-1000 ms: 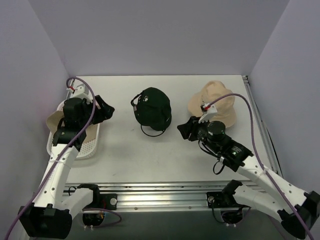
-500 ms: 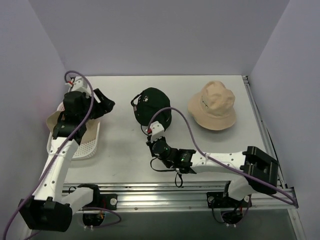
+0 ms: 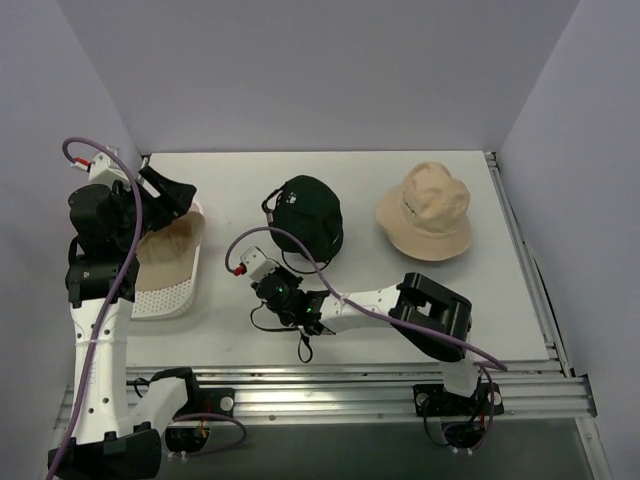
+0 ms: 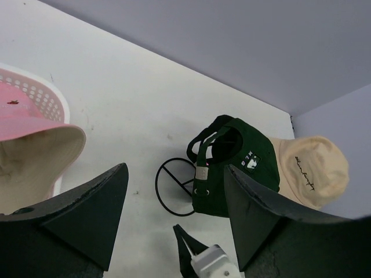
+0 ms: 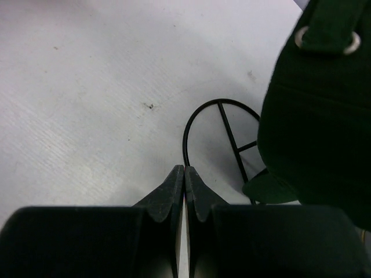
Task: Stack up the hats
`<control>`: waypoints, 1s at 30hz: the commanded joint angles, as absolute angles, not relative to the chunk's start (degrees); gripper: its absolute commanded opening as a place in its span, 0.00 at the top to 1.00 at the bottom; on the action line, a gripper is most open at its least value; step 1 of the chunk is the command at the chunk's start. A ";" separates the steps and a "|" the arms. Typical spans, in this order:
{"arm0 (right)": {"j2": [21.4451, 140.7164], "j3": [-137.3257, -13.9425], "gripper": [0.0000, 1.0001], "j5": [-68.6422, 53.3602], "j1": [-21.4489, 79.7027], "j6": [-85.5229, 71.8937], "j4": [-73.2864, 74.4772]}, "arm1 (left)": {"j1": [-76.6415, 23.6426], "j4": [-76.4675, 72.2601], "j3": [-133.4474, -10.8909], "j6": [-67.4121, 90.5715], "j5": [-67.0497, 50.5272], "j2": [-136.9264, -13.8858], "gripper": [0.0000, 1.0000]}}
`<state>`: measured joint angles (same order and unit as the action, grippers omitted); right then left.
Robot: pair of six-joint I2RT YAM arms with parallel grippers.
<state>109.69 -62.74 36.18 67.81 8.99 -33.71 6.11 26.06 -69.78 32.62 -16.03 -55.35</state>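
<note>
A dark green baseball cap (image 3: 305, 215) (image 4: 232, 168) (image 5: 313, 116) sits mid-table on a thin black wire frame (image 4: 156, 185) (image 5: 220, 101). At the back right lies a beige bucket hat (image 3: 425, 210) (image 4: 307, 171). A pink hat with a beige underside (image 3: 170, 240) (image 4: 35, 156) rests in the white basket (image 3: 165, 295) (image 4: 61, 107) on the left. My right gripper (image 3: 283, 275) (image 5: 184, 169) (image 4: 185, 237) is low on the table, shut on nothing, its tips at the wire ring just before the green cap. High over the basket's far end, my left gripper (image 3: 165, 195) (image 4: 174, 214) stands open and holds nothing.
The right arm (image 3: 380, 305) lies stretched leftward across the front of the table. Lilac walls close in the back and both sides. A metal rail (image 3: 350, 380) runs along the near edge.
The right arm swung from beside the beige bucket hat across to the front of the green cap, and its gripper shut. The left arm rose and drew back to the left.
</note>
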 commanded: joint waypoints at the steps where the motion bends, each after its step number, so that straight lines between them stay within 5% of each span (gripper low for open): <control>1: 113.28 -67.06 1.00 41.48 66.71 17.31 -31.82 | 6.94 27.16 -72.07 32.43 -18.72 -54.67 0.24; 19: 114.62 -67.33 1.00 47.02 60.12 18.11 -30.32 | 7.29 19.78 -67.85 34.54 -24.07 -56.51 0.25; 30: 109.86 -63.46 1.00 43.86 58.36 11.61 -30.76 | 0.62 19.87 -70.40 31.90 -21.10 -71.97 0.28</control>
